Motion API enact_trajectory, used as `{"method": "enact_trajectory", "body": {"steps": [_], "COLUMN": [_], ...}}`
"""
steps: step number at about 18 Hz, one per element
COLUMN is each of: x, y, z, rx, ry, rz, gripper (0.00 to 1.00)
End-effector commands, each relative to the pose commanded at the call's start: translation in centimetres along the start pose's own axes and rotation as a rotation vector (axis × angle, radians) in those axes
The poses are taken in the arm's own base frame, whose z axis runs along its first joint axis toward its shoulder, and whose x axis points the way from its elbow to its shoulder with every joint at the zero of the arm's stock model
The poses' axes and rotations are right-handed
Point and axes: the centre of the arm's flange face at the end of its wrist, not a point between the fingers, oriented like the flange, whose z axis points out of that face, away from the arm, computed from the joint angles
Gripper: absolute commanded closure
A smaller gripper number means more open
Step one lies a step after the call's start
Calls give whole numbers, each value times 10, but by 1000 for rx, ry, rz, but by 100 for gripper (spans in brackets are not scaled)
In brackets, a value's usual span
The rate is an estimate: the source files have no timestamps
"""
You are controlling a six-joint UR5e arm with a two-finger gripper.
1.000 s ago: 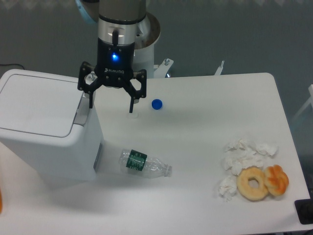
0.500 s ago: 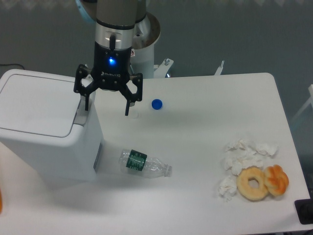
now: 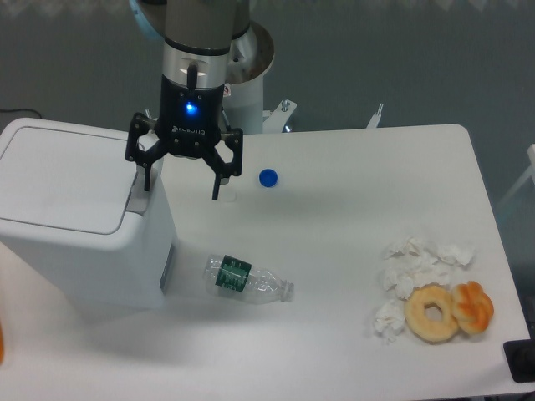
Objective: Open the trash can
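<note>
Nothing opened yet: my pincer [image 3: 181, 182], fingers spread and empty, hovers at right edge of trash can [image 3: 79, 221] on counter's [image 3: 351, 217] left side; lid flat, button strip unpressed.

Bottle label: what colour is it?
Dark green with white print, on the bottle label, in the fixed camera view.

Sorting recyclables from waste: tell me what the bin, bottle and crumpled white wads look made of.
Trash can: smooth, slightly glossy white plastic, going by its moulded rounded corners.
Bottle: clear thin plastic, see-through with a green label.
Wads: probably tissue paper, matte and creased.
</note>
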Motion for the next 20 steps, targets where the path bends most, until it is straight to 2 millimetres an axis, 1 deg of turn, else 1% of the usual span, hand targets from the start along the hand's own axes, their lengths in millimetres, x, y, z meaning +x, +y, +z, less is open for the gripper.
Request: {"method": "enact_trajectory", "body": {"steps": [18, 20], "x": [-3, -1], "y": [-1, -1], "z": [8, 9], "rx": [-11, -12], "ry": [3, 7], "rz": [1, 6], "gripper": [0, 0]}}
